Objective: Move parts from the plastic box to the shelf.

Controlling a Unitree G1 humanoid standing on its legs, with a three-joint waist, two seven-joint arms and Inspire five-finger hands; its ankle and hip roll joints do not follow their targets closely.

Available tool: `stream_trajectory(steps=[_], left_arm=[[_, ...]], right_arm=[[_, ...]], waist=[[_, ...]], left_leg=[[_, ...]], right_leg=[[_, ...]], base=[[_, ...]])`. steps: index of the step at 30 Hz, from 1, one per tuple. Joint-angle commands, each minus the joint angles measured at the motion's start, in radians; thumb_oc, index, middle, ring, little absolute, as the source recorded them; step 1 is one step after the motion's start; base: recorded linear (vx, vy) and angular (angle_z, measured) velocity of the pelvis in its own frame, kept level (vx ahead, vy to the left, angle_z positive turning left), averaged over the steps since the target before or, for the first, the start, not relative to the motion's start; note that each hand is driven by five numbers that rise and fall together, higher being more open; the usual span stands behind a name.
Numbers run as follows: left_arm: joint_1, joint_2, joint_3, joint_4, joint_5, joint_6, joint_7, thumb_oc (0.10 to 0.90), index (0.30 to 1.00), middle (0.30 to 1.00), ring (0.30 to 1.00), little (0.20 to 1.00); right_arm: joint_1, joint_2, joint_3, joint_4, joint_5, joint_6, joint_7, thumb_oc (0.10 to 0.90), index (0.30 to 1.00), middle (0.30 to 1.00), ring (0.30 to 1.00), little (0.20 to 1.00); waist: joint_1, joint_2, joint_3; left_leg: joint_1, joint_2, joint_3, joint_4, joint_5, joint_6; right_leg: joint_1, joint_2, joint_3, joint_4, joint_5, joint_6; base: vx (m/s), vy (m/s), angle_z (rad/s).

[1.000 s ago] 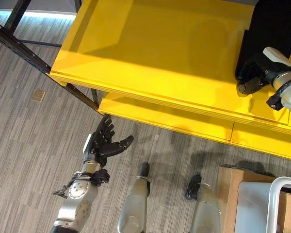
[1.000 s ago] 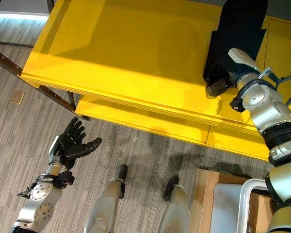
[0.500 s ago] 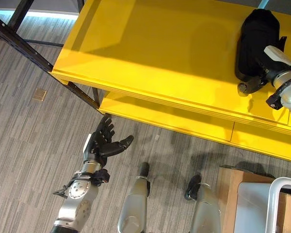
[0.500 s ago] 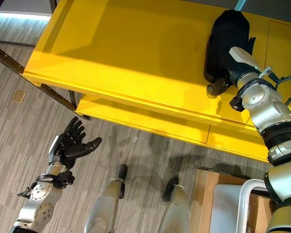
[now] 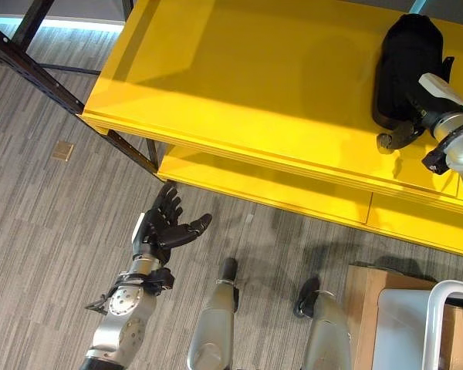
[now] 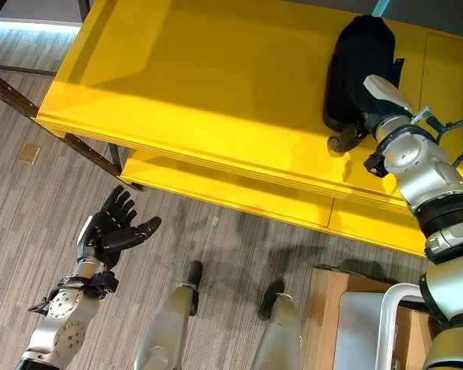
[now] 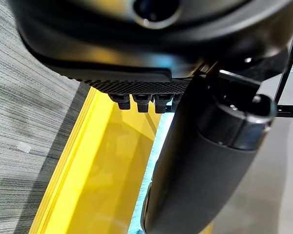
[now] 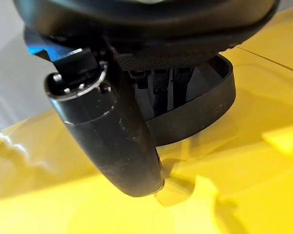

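Part: a black part (image 6: 361, 69) lies on the top board of the yellow shelf (image 5: 239, 85), near its right end.
Right hand: the right hand (image 6: 353, 127) is on the near end of the part; the fingers go under or behind it, so I cannot tell if they grasp it or not.
Left hand: the left hand (image 5: 163, 227) hangs over the grey floor (image 5: 38, 223), in front of the shelf, fingers spread and released, holding nothing.
Box: a pale plastic box (image 5: 405, 331) is at the lower right.

A black part (image 5: 407, 65) lies on the yellow shelf (image 5: 239, 85) at upper right, the right hand (image 5: 403, 127) against it. Lower left, the left hand (image 5: 164, 227) hangs open above the carpet (image 5: 38, 223).
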State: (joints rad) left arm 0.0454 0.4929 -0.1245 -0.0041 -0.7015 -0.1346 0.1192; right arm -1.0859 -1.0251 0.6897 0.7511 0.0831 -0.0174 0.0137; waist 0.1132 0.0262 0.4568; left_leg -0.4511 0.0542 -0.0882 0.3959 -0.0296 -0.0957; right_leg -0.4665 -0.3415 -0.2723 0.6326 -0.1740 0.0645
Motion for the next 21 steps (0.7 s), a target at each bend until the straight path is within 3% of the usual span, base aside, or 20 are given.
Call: stream_trajectory(steps=[1, 13, 21], left_arm=[[-0.024, 0.031, 0.023, -0.11, -0.005, -0.104, -0.007, 0.9, 1.0, 1.0, 1.0, 1.0], [-0.029, 0.019, 0.028, -0.103, 0.003, -0.097, 0.008, 0.9, 1.0, 1.0, 1.0, 1.0], [-0.026, 0.019, 0.031, -0.111, 0.006, -0.089, 0.018, 0.9, 1.0, 1.0, 1.0, 1.0]], right_arm=[[-0.009, 0.022, -0.034, -0.016, 0.036, -0.015, -0.006, 0.9, 1.0, 1.0, 1.0, 1.0], [0.154, 0.143, -0.212, -0.055, 0.177, -0.003, -0.034, 0.9, 1.0, 1.0, 1.0, 1.0], [0.2, 0.199, -0.271, -0.083, 0.24, 0.005, -0.059, 0.9, 1.0, 1.0, 1.0, 1.0]], waist=[[0.011, -0.007, -0.008], [0.002, -0.003, 0.001], [-0.001, -0.011, 0.007]], left_leg=[[0.023, 0.069, 0.003, 0.059, -0.088, -0.018], [0.015, 0.065, 0.008, 0.077, -0.097, -0.012], [0.012, 0.062, 0.01, 0.087, -0.103, -0.008]], right_leg=[[0.067, 0.002, 0.056, -0.057, -0.007, 0.039], [0.065, 0.001, 0.062, -0.055, -0.003, 0.041], [0.064, 0.001, 0.065, -0.056, -0.001, 0.04]], base=[[0.0, 0.0, 0.0], [0.0, 0.005, -0.02], [0.0, 0.007, -0.01]])
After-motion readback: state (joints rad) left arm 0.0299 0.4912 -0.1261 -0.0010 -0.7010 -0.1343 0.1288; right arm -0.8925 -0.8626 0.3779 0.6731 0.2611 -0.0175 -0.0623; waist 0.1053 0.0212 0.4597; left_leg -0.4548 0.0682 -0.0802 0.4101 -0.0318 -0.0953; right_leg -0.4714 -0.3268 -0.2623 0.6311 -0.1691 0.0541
